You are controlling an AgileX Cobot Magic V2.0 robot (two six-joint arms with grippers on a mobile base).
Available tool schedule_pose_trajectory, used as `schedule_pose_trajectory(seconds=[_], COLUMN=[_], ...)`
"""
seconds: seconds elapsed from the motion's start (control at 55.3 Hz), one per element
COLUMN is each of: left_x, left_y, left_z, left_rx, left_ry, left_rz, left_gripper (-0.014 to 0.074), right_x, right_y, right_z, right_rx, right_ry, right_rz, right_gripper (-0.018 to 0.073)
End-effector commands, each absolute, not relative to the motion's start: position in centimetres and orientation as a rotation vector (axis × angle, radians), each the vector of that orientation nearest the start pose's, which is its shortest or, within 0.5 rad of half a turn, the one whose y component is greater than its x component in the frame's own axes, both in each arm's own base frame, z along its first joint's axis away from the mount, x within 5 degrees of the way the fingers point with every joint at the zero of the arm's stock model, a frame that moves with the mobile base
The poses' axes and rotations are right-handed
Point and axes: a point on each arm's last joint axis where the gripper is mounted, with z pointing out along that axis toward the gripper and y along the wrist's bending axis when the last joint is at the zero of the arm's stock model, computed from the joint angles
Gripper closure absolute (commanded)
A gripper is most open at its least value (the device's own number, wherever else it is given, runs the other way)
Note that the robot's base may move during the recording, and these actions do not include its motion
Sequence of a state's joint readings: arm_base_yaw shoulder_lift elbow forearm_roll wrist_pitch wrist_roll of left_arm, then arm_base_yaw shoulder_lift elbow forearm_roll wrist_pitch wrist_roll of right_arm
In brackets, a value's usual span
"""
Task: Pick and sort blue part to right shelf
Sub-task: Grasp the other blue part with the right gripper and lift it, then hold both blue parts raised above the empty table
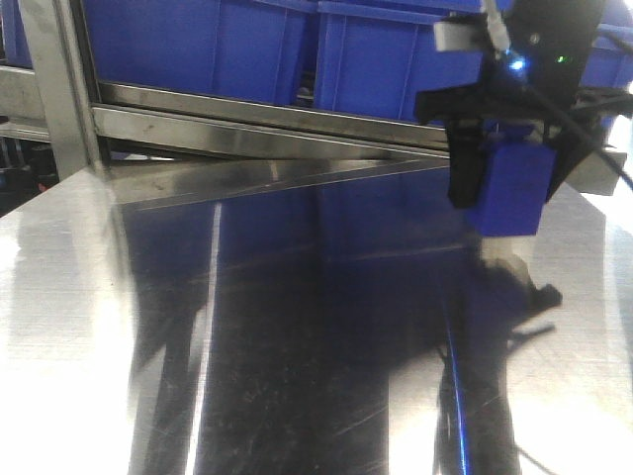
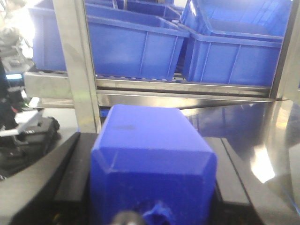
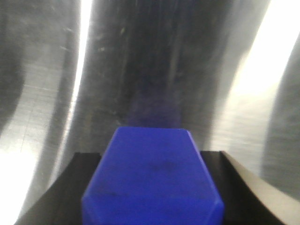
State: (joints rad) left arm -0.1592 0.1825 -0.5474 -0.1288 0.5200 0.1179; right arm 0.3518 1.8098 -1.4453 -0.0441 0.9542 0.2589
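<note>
Above the tabletop (image 3: 47, 70), blue part (image 3: 150, 187) clamped in the right hand (image 3: 150, 161); second blue part (image 2: 152, 168) clamped in the left hand (image 2: 151, 145).

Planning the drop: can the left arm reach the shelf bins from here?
Probably, but not straight in. The left gripper, shut on the blue part, faces the bins with nothing between; the shelf rail and bin walls seem level with it, so it likely must lift first.

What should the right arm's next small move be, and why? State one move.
Probably raise the right gripper and carry it forward toward the right shelf. It is shut on the blue part, which hangs low over the steel tabletop and points down, while the blue bins sit farther back and higher.
</note>
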Motion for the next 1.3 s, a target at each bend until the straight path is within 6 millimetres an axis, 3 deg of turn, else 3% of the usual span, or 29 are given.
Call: schedule_pose_trajectory(seconds=[0.0, 0.145, 0.253, 0.524, 0.922, 1.084, 1.283], left_x=[2.2, 0.9, 0.4, 0.1, 0.1, 0.1, 0.1], left_y=[-0.8, -0.6, -0.2, 0.3, 0.3, 0.3, 0.3], left_z=[34.6, 34.0, 33.6, 33.3, 33.2, 33.2, 33.2], left_rx=[0.184, 0.196, 0.203, 0.179, 0.180, 0.180, 0.180], left_ry=[1.547, 1.551, 1.573, 1.591, 1.605, 1.605, 1.605], left_rz=[-0.148, -0.133, -0.077, -0.028, -0.028, -0.028, -0.028], left_gripper=[0.0260, 0.0260, 0.0260, 0.0260, 0.0260, 0.0260, 0.0260], right_x=[34.9, 33.0, 30.9, 23.1, 10.5, 6.3, 2.7], right_y=[12.3, 11.6, 10.8, 7.9, 3.2, 1.4, -0.2], right_z=[30.4, 32.8, 33.3, 32.3, 31.5, 31.7, 32.5], right_rx=[-0.212, -0.251, -0.259, -0.264, -0.223, -0.198, -0.197], right_ry=[2.626, 2.539, 2.484, 2.396, 2.112, 1.943, 1.742], right_rz=[0.067, 0.053, 0.070, 0.107, 0.186, 0.202, 0.183], right_gripper=[0.0217, 0.0217, 0.0217, 0.0217, 0.0217, 0.0217, 0.0217])
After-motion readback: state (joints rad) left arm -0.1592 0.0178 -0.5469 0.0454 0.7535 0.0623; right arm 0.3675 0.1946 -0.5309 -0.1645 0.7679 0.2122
